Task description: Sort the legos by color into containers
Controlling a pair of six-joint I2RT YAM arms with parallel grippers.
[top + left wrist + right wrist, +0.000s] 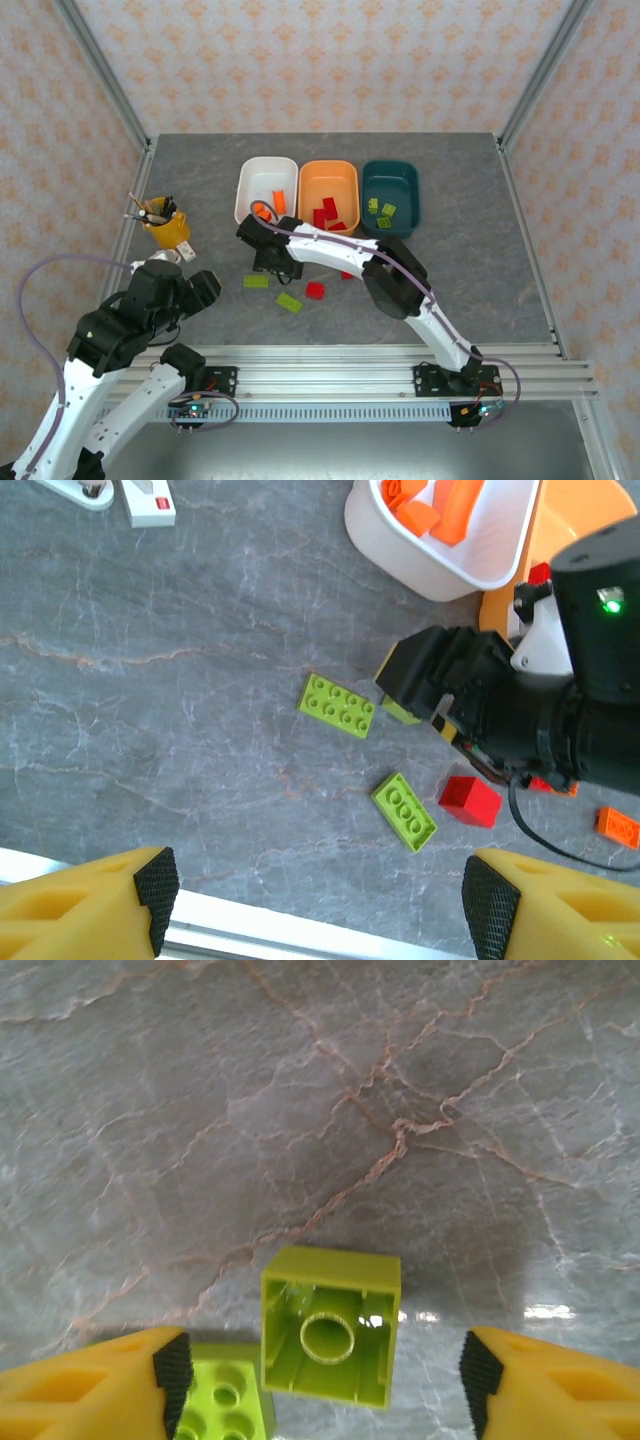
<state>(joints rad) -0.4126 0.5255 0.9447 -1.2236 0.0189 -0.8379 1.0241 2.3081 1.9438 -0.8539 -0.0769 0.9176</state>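
Note:
An upside-down lime square lego (330,1325) lies on the table between the fingers of my open right gripper (325,1375), clear of both pads. A studded lime brick (225,1400) lies beside its left finger. From above, the right gripper (265,255) hangs low in front of the white tub (250,180). The orange tub (345,180) holds red bricks and the teal tub (405,190) holds green ones. My left gripper (322,895) is open and empty, above bare table to the left of two lime bricks (338,706) (404,811), a red brick (470,801) and an orange one (618,826).
A yellow cup of pens (165,225) stands at the left, with small white items (150,500) near it. The right arm (390,275) stretches across the middle of the table. An aluminium rail (330,355) runs along the near edge.

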